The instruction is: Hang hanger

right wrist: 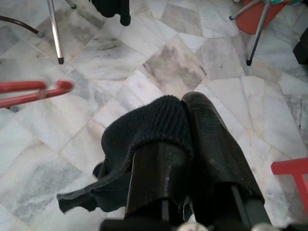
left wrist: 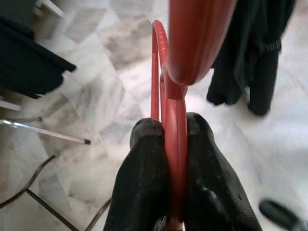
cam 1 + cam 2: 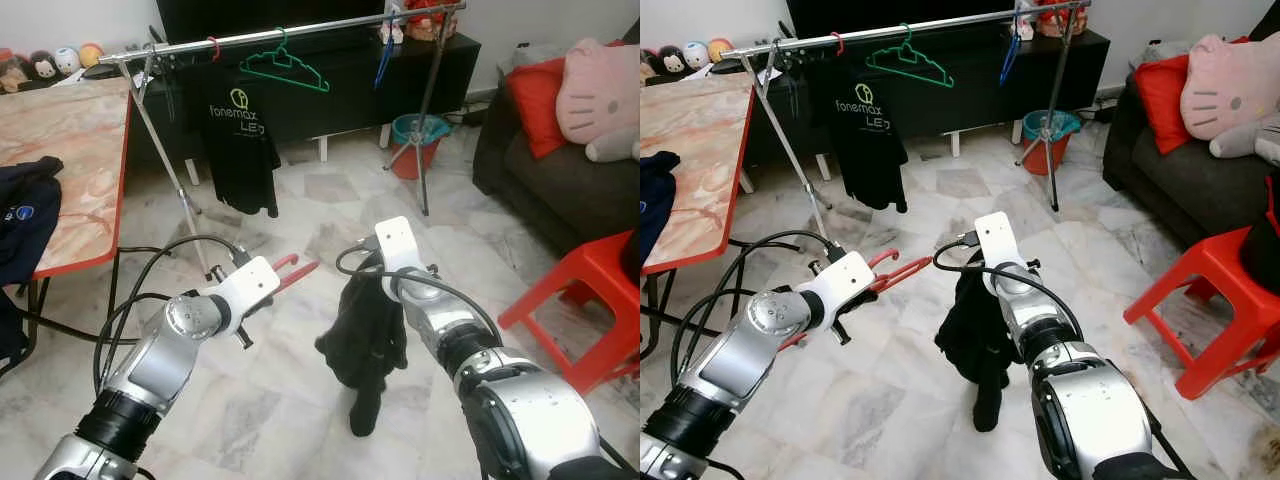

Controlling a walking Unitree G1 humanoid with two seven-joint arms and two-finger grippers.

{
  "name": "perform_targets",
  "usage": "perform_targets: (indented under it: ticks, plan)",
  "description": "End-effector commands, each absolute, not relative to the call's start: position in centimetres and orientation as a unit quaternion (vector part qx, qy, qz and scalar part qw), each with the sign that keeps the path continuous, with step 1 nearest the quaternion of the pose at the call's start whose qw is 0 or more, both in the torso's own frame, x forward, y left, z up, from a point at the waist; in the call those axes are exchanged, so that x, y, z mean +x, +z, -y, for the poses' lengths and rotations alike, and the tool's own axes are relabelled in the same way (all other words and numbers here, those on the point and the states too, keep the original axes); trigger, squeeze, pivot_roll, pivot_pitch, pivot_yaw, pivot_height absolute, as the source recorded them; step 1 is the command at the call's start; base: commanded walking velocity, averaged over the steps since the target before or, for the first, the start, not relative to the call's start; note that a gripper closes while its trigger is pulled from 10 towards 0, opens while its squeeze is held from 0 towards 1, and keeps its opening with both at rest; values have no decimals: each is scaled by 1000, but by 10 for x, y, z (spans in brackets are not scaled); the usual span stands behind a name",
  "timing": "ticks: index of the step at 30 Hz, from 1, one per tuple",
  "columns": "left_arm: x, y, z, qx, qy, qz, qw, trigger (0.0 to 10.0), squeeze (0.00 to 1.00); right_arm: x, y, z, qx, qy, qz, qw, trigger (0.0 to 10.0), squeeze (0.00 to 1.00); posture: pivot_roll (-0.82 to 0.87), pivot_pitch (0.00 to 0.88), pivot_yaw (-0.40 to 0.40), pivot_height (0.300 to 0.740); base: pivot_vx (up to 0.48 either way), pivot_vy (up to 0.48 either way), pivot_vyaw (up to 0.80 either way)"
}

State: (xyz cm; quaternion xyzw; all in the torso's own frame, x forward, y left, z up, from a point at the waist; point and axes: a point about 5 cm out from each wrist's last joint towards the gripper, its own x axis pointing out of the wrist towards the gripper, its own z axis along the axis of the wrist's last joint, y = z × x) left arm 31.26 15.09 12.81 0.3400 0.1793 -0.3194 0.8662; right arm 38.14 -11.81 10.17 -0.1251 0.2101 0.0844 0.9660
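two grips look risky: the left gripper (image 2: pixel 166 144) pinching the red hanger (image 3: pixel 902 270) by a thin edge may let it twist, and the right gripper (image 1: pixel 185 139), clamped on a black garment (image 3: pixel 365 345) at centre frame, could drop the slack cloth.

Hanger (image 3: pixel 296 270) left of garment (image 3: pixel 365 345)

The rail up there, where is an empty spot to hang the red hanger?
The rail is bare between the green hanger and the blue hanger. Its left end is crowded by the black shirt.
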Motion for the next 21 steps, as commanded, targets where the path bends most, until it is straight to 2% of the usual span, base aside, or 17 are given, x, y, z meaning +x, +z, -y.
perform_targets:
  ticks: [1, 2, 3, 6, 15, 21]
  plan:
    - [304, 132, -157, 338, -354, -184, 852, 10000, 0, 383, 105, 121, -127, 80, -205, 967, 10000, 0, 98, 0, -10, 740, 0, 0, 0]
    - [304, 132, -157, 338, -354, -184, 852, 10000, 0, 383, 105, 121, -127, 80, -205, 967, 10000, 0, 98, 0, -10, 740, 0, 0, 0]
    - [296, 130, -162, 341, -387, -198, 833, 10000, 0, 383, 105, 123, -128, 76, -205, 967, 10000, 0, 101, 0, -11, 740, 0, 0, 0]
    - [285, 126, -170, 349, -420, -227, 806, 10000, 0, 384, 105, 125, -129, 73, -206, 967, 10000, 0, 103, 0, -11, 740, 0, 0, 0]
    - [271, 133, -158, 311, -484, -236, 783, 10000, 0, 386, 111, 119, -125, 75, -199, 969, 10000, 0, 108, 0, -18, 740, 0, 0, 0]
    - [269, 142, -145, 290, -503, -213, 786, 10000, 0, 387, 115, 110, -119, 83, -191, 971, 10000, 0, 110, 0, -18, 740, 0, 0, 0]
